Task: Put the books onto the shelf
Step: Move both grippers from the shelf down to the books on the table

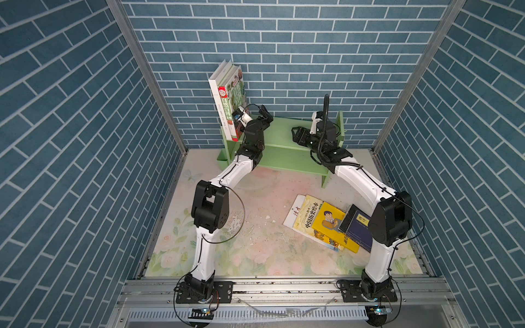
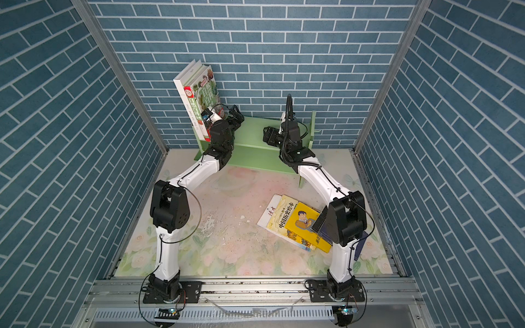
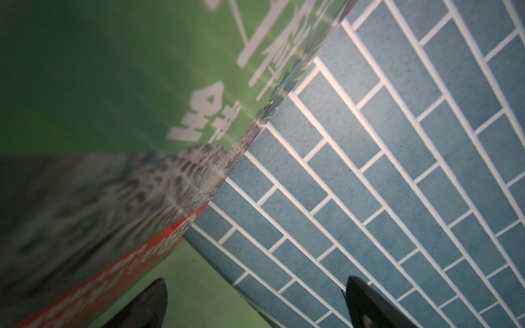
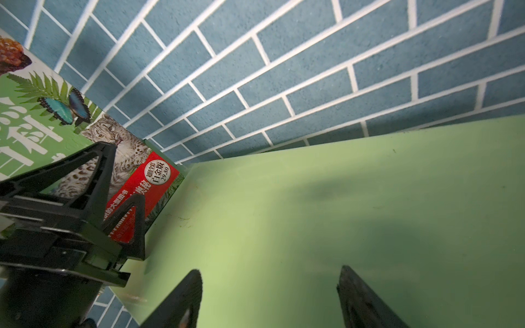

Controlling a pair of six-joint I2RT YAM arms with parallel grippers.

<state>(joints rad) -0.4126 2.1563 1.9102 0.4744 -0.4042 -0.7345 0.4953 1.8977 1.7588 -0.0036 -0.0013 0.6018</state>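
My right arm (image 1: 366, 184) covers part of the navy book (image 1: 360, 235) on the desk (image 1: 255, 227). I see the left claw (image 3: 255, 284) and right claw (image 4: 270, 271) both gaping, empty; the encyclopedia (image 3: 113, 85) is blurred close up.

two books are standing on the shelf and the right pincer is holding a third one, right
Not quite: the right pincer holds nothing; the right wrist view shows its jaws open over the shelf. The white book and green book do stand on it.
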